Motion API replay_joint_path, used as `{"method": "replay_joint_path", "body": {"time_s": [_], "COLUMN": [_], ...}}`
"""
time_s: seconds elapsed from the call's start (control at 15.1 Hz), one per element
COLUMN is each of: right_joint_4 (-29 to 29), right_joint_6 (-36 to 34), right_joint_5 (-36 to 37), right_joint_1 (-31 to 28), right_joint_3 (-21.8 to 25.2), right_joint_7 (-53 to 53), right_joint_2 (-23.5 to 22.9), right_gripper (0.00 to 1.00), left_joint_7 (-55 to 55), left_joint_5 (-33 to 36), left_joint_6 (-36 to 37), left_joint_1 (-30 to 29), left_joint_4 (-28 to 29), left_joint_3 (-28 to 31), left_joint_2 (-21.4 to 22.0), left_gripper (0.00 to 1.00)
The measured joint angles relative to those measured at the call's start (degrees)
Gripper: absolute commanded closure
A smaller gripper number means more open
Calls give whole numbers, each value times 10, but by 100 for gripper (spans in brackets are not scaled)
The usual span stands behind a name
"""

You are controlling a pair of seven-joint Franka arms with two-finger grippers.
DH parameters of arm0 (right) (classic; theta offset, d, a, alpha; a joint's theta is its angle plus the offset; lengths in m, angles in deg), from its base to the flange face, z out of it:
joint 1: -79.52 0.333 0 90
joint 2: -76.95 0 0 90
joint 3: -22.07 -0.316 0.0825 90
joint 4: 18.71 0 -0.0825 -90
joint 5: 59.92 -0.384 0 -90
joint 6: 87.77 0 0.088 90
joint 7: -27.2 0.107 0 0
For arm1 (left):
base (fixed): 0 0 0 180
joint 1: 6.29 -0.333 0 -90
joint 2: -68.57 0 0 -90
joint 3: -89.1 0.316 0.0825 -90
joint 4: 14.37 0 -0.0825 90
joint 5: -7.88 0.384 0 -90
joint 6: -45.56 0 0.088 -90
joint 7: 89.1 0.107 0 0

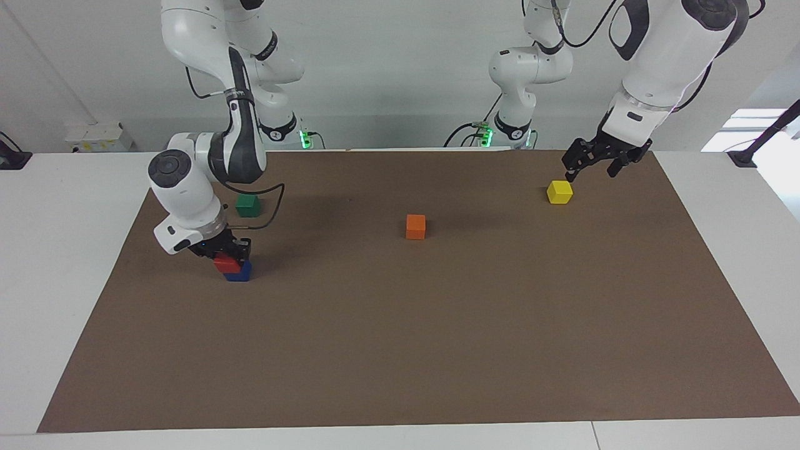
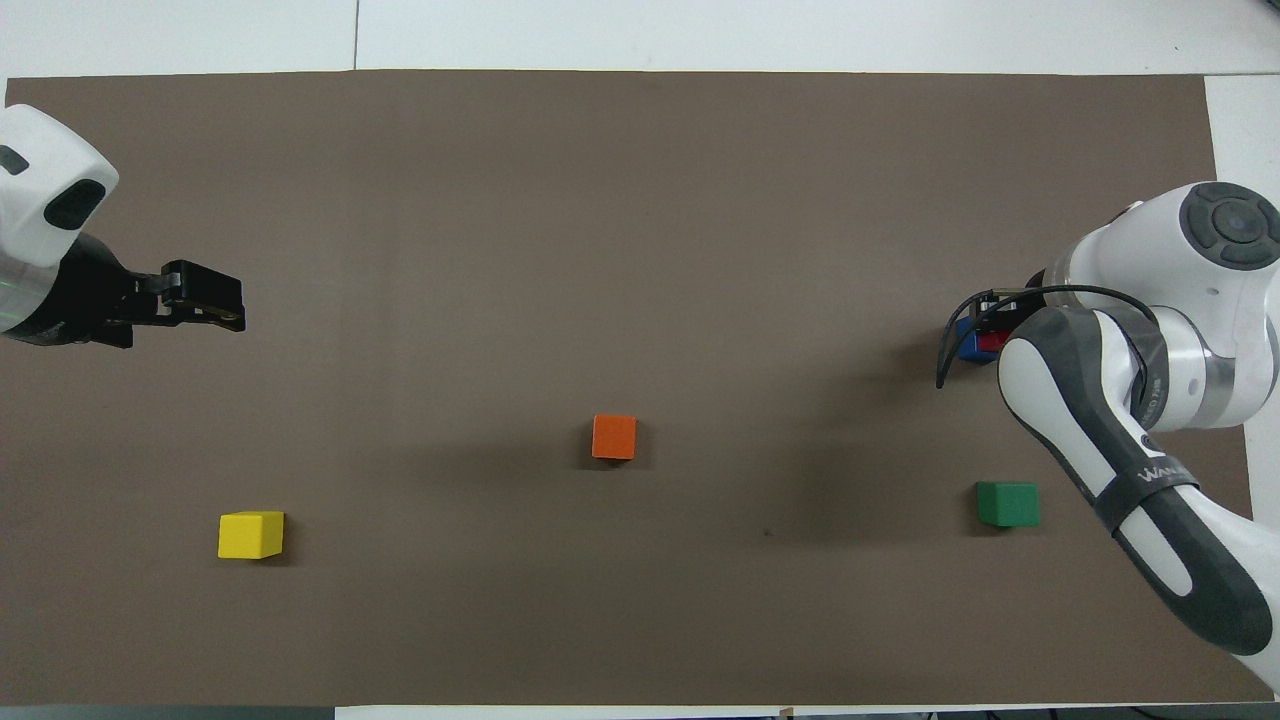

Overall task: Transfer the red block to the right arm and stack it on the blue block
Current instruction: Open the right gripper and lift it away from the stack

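Edges: the brown mat [image 1: 437, 350] covers most of the white tabletop [image 1: 62, 250], leaving a white strip along every side of the facing view.
Open room: the lower third of the facing view is mostly bare mat, and so is the wide band across the top of the overhead view.
Red block [image 1: 226, 262]: lower left of centre in the facing view, sitting on the blue block [image 1: 240, 271], slightly offset so the blue pokes out at one side. In the overhead view the pair is a sliver at mid right, mostly under the arm.
Right gripper [image 1: 228, 251]: down on the stack, jaws closed around the red block.
Left gripper [image 1: 594, 164]: up in the air at upper right of the facing view, just above the yellow block [image 1: 559, 192], jaws spread and holding nothing.
Block count: five cubes total, one each of red, blue, yellow, orange [image 1: 415, 226] and green [image 1: 247, 205].
Spacing: orange sits alone mid-frame, well apart from everything; green is just above the stack in the facing view, near the right arm's end.
Arm count: two.
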Motion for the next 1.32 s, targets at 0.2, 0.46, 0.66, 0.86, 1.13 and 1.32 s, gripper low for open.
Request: {"method": "replay_joint_path", "body": {"time_s": [0.2,0.46,0.66,0.86,1.13,1.32], "right_joint_4": [0,1,2,5,9,12], "right_joint_6": [2,2,2,5,7,8], "right_joint_5": [0,0,0,0,0,0], "right_joint_1": [1,2,2,2,3,3], "right_joint_3": [0,0,0,0,0,0], "right_joint_7": [-4,-8,-9,-9,-9,-9], "right_joint_2": [0,0,0,2,5,5], "right_gripper": [60,60,60,60,4,0], "left_joint_7": [0,0,0,0,0,0], "left_joint_5": [0,0,0,0,0,0], "left_joint_6": [0,0,0,0,0,0], "left_joint_1": [0,0,0,0,0,0], "left_joint_4": [0,0,0,0,0,0], "left_joint_3": [0,0,0,0,0,0], "left_joint_2": [0,0,0,0,0,0], "left_gripper": [0,0,0,0,0,0]}}
